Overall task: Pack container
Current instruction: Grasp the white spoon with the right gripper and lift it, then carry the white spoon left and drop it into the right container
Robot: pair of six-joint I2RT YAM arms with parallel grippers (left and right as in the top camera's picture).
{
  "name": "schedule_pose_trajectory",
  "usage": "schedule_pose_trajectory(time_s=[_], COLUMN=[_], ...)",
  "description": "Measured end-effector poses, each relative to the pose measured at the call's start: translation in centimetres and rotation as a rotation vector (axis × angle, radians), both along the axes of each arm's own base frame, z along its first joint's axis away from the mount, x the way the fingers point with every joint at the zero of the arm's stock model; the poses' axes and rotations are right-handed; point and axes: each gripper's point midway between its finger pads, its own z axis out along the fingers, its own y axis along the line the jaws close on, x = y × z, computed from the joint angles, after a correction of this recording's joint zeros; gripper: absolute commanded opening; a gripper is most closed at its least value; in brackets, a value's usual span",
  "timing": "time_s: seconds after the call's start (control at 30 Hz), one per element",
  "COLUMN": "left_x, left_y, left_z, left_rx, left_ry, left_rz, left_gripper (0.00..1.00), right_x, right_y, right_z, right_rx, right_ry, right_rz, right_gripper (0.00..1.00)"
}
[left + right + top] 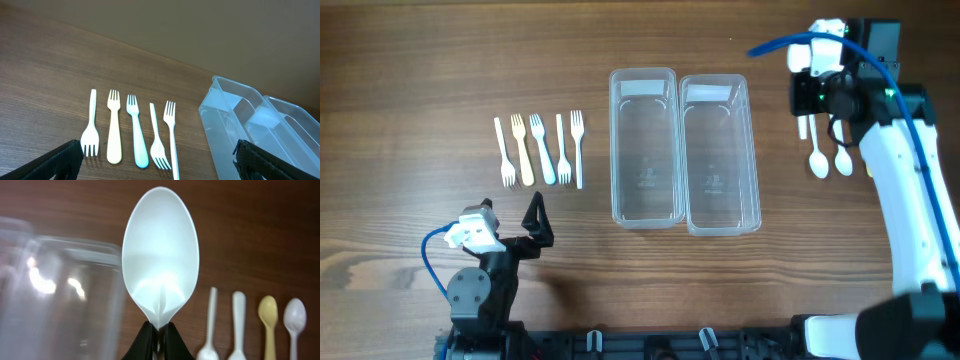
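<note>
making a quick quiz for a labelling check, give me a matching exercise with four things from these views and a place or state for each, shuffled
Things:
1. forks
2. white spoon
3. clear containers
4. left fingers

States:
a. gripped by the right fingers
b. wide open, holding nothing
c. empty, side by side mid-table
d. in a row left of the containers

Pairs: 1-d, 2-a, 3-c, 4-b

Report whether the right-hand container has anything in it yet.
Empty: the overhead view shows only bare clear plastic inside the right-hand container. The white spoon sits clamped in the right gripper.
</note>
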Motion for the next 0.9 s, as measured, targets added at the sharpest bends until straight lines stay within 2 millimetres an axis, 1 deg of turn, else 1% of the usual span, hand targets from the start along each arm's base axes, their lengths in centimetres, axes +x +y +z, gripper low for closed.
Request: schedule_pose_trajectory(time_s=[0.07, 0.17, 0.33, 0.37, 0.43, 0.5, 0.53, 0.6, 0.7, 0.8, 0.83, 0.9], left_x=[0.0, 0.0, 0.0, 0.0, 0.0, 0.0, 0.0, 0.0, 0.0, 0.0, 0.0, 0.0], left_y=[0.0, 0.0, 0.0, 0.0, 0.0, 0.0, 0.0, 0.0, 0.0, 0.0, 0.0, 0.0], left_z=[0.0, 0.0, 0.0, 0.0, 0.0, 0.0, 0.0, 0.0, 0.0, 0.0, 0.0, 0.0], left_rx=[0.0, 0.0, 0.0, 0.0, 0.0, 0.0, 0.0, 0.0, 0.0, 0.0, 0.0, 0.0], left_ry=[0.0, 0.0, 0.0, 0.0, 0.0, 0.0, 0.0, 0.0, 0.0, 0.0, 0.0, 0.0], left_rz=[0.0, 0.0, 0.0, 0.0, 0.0, 0.0, 0.0, 0.0, 0.0, 0.0, 0.0, 0.0], left_gripper=[1.0, 1.0, 1.0, 1.0, 1.0, 1.0, 1.0, 1.0, 1.0, 1.0, 1.0, 1.0], right_x=[-0.6, -1.1, -1.9, -1.8, -1.9, -2.2, -2.3, -2.4, -2.4, -2.0, -1.9, -1.9], right_y=[1.8, 4.1, 8.1, 8.6, 9.8, 10.6, 10.9, 11.3, 11.5, 11.6, 11.7, 11.6], right_z=[0.4, -0.4, -3.1, -3.5, -5.0, -6.7, -7.6, -9.0, -10.1, -10.1, -9.9, -9.5], right_rx=[0.032, 0.071, 0.105, 0.108, 0.112, 0.109, 0.106, 0.101, 0.102, 0.103, 0.105, 0.101], right_ry=[0.005, 0.04, 0.114, 0.121, 0.147, 0.186, 0.21, 0.241, 0.271, 0.254, 0.248, 0.234], right_rz=[0.028, 0.052, 0.112, 0.119, 0.137, 0.147, 0.152, 0.158, 0.152, 0.157, 0.158, 0.168], right_gripper=[0.04, 0.04, 0.04, 0.04, 0.05, 0.05, 0.07, 0.25, 0.35, 0.5, 0.59, 0.84])
